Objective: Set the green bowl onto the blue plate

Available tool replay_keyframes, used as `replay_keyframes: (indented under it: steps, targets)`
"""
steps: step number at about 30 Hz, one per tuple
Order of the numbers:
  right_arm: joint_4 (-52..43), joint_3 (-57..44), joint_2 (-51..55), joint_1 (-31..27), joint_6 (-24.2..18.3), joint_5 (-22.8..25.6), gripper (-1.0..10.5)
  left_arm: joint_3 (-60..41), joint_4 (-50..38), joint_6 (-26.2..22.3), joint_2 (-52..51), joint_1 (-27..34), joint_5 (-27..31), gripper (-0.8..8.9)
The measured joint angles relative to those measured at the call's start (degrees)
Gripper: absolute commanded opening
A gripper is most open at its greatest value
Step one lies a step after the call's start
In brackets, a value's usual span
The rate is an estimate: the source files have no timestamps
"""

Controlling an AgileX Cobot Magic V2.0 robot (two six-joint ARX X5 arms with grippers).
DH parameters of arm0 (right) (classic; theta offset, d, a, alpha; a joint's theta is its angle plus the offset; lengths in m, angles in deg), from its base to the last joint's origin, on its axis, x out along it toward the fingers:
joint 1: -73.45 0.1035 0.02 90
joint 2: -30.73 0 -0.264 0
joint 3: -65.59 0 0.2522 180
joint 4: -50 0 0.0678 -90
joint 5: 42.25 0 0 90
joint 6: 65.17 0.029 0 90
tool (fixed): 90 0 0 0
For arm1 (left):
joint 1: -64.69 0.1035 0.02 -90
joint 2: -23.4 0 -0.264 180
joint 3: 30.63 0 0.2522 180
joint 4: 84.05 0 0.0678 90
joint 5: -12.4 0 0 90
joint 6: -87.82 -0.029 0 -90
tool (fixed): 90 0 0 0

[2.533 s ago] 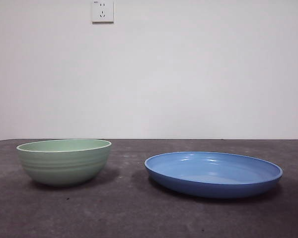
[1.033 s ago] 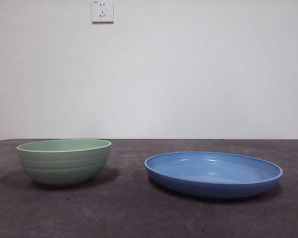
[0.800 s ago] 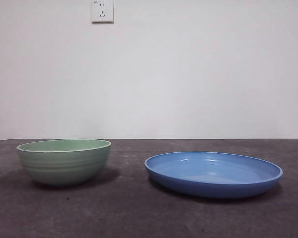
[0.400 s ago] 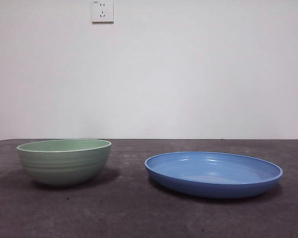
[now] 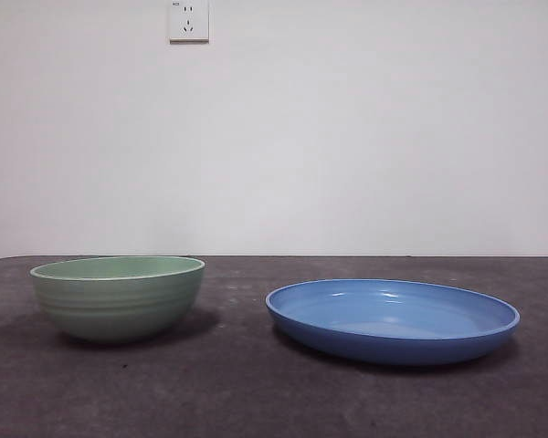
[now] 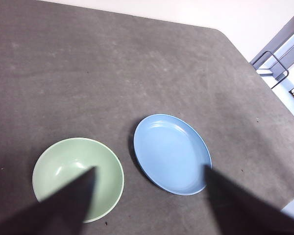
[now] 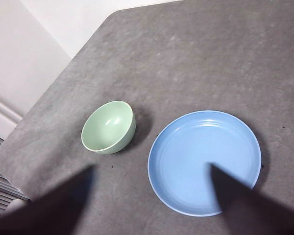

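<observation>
From my seat, all I see of the robot is its jaws. The left pincer shows two flat, dark grey-black wedges tapering to blunt tips, blurred by closeness. The right pincer looks alike: two matte black tapered blades. I can make out no markings, screws or cables.

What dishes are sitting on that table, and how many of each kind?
Bowls: 1, the green bowl, empty.
Plates: 1, the blue plate, empty, beside the bowl and apart from it.
Total: 2 dishes on the dark grey table.
</observation>
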Motion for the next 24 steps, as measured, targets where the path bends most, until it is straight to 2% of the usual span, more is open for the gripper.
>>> replay_keyframes:
  steps: [6,13,19,24]
  targets:
    - [0.1,0.0,0.0,0.0,0.0,-0.1,6.1,0.0,0.0,-0.2,0.9,-0.1,0.0,5.39]
    - [0.1,0.0,0.0,0.0,0.0,0.0,6.1,0.0,0.0,-3.0,3.3,-0.1,0.3,5.31]
    - [0.1,0.0,0.0,0.0,0.0,-0.1,6.1,0.0,0.3,-3.6,8.9,-0.1,6.8,5.31]
    - [0.1,0.0,0.0,0.0,0.0,-0.1,6.1,0.0,2.6,-3.8,16.3,-0.1,9.8,5.31]
